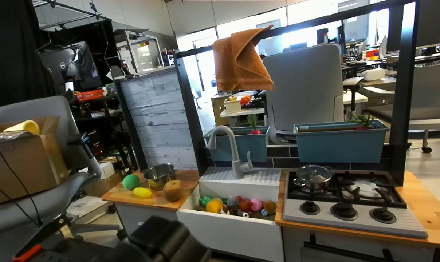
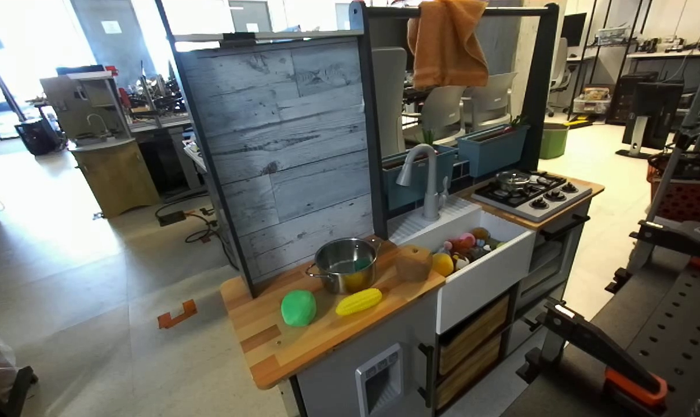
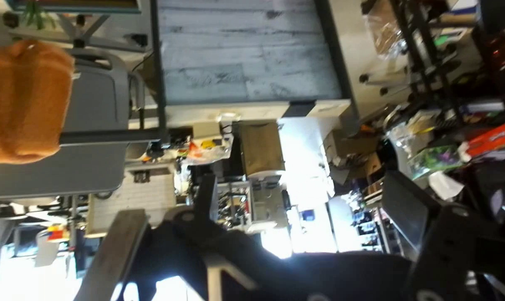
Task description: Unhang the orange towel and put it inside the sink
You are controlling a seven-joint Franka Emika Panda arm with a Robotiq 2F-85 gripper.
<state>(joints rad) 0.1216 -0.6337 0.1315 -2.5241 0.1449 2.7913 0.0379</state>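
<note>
Orange towel (image 1: 242,62) hangs over the black rail (image 3: 110,137), so as far as the views show you have both halves of the task ahead of you: taking it down and laying it in the white sink (image 1: 231,233). Nearest you is the gripper (image 3: 298,184), its fingers (image 3: 405,209) parted wide at the bottom edge of the wrist view with nothing between them; the towel sits out at that view's left edge, apart from both. Past the sink's front edge you have toy food (image 1: 245,205) spread most of the way between the side edges, and no towel shows among it. At the sink's back edge stands the faucet (image 1: 236,165), and just behind that edge a blue planter (image 1: 254,147). Above, at the back, the towel is folded across the rail toward the end by the plank panel (image 2: 286,145), its lower edge and corners hanging free. You have yet to reach it, grip it, lift it off and bring it forward past the faucet, down inside the sink's edges. The faucet's arch could, I judge, snag a trailing corner, and you would likely end up laying the towel on the toy food.
</note>
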